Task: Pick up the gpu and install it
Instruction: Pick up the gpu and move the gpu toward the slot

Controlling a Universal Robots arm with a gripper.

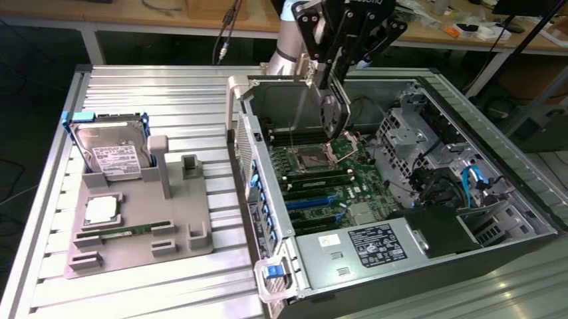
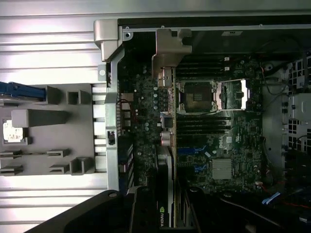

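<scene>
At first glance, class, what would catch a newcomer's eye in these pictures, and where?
The pincer holds the gpu on edge above the motherboard inside the open computer case, on the exterior view's right. On that view's left, a hard drive in a blue frame stands on a grey fixture.

NVIDIA, in white letters beneath its green eye logo, stands on the edge of the gpu [image 2: 164, 204] hanging in my grip. The white label [image 1: 114, 159] on the hard drive [image 1: 106, 136] and the black-and-white sticker [image 1: 377, 243] on the power supply [image 1: 324, 256] carry print too fine to read.
</scene>
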